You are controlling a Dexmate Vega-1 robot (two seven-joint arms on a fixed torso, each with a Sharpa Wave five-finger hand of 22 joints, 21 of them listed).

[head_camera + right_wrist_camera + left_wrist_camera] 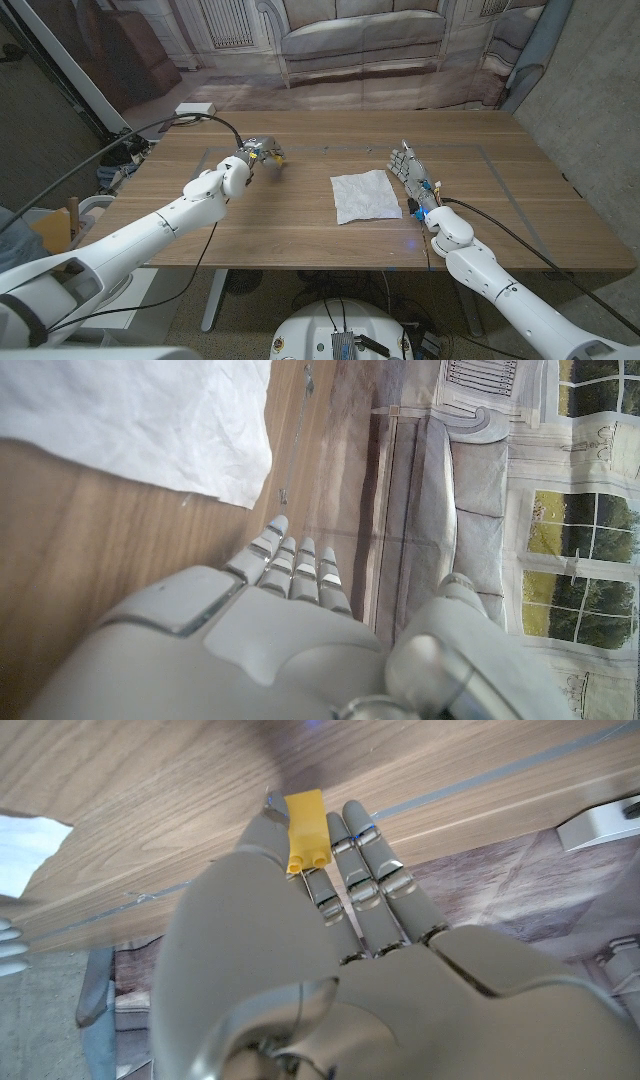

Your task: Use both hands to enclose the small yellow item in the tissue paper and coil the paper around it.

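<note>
Yellow item [305,830] is sitting pinched in the left hand [330,920], w/ the thumb on one side and the fingers [372,870] on the other, its upper end sticking out past the fingertips; in the head view that same left hand [258,156] is hovering over the counter [300,225] on the robot's left side, the small yellow bit just showing at the fingers, too small there to tell more. Right hand [412,172] is held on its edge above the counter just beside the tissue paper [366,195], holding nothing, fingers straight and reaching away from the robot; from the right wrist cam the right hand's fingers [300,570] are lying side by side, extended, w/ the paper's edge [150,420] near them but not touching. Tissue paper is lying spread flat and lightly creased at approx the counter's middle, between the two hands, well apart from the left one. White box [195,108] w/ a cable is sitting at the far left corner of the counter. Printed backdrop of a sofa [360,35] is hanging behind the counter.
</note>
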